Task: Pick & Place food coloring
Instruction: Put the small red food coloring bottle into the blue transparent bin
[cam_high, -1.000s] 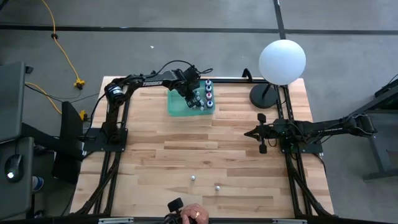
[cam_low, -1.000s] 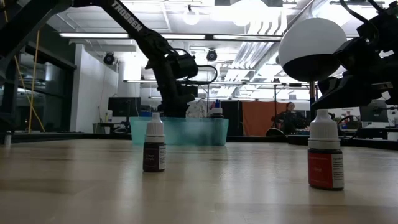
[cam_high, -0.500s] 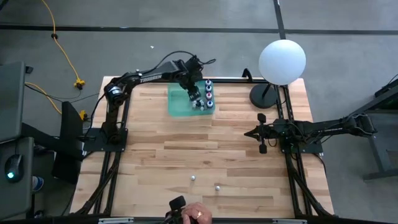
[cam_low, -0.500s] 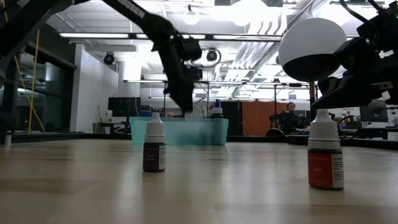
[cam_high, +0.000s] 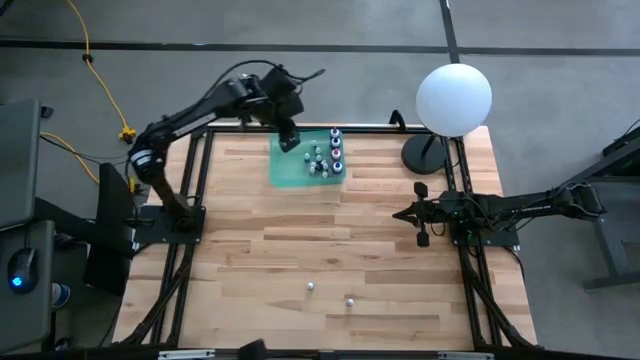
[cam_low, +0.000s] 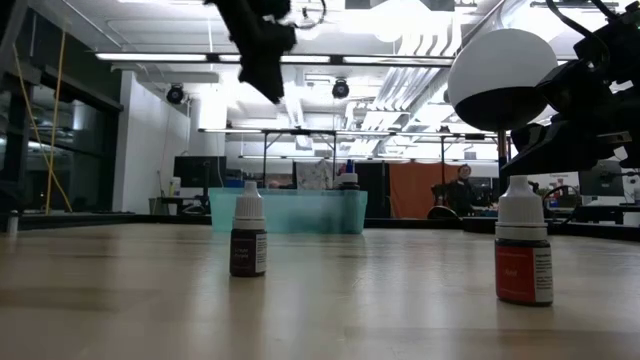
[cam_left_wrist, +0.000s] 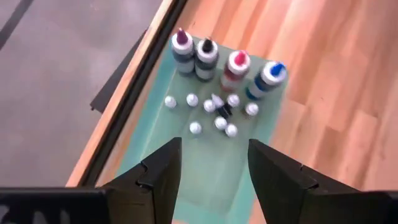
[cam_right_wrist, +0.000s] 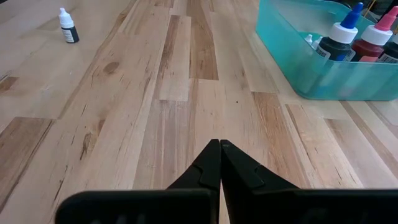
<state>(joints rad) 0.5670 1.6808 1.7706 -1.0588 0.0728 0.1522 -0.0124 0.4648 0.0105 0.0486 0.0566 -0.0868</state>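
1. The left hand (cam_high: 289, 140) is raised above the far left part of the table (cam_high: 250, 260), over the far edge of the bin (cam_high: 290, 170). Its fingers (cam_left_wrist: 158, 171) stand well apart with nothing between them.
2. In the low view the left hand (cam_low: 270, 85) hangs high, clear of the bin (cam_low: 290, 212) below it.
3. The right hand (cam_high: 420, 228) rests low over the right side of the table, near the lamp base (cam_high: 425, 155). Its fingers (cam_right_wrist: 211, 165) are pressed together and hold nothing.
4. The bin is a teal tray at the far edge of the table. The left wrist view shows four taller bottles in a row inside it: purple cap (cam_left_wrist: 182, 45), black cap (cam_left_wrist: 206, 51), red cap (cam_left_wrist: 237, 64), blue cap (cam_left_wrist: 268, 78).
5. Beside that row, inside the bin, lies a cluster of small food coloring bottles (cam_left_wrist: 211, 112), seen mostly as white caps. One in the middle of the cluster lies tilted or on its side.
6. Two small bottles stand upright on the near part of the table, well apart from the bin: a dark bottle (cam_low: 248, 240) and a red bottle (cam_low: 523, 255). In the high view they show as two pale dots (cam_high: 311, 286) and (cam_high: 349, 299).
7. The right wrist view shows one small dark bottle (cam_right_wrist: 68, 26) standing on bare wood, well apart from the bin (cam_right_wrist: 298, 68).
8. The white globe lamp (cam_high: 454, 98) stands at the far right corner of the table.
9. A person (cam_low: 462, 190) shows in the room beyond the table, in the low view.
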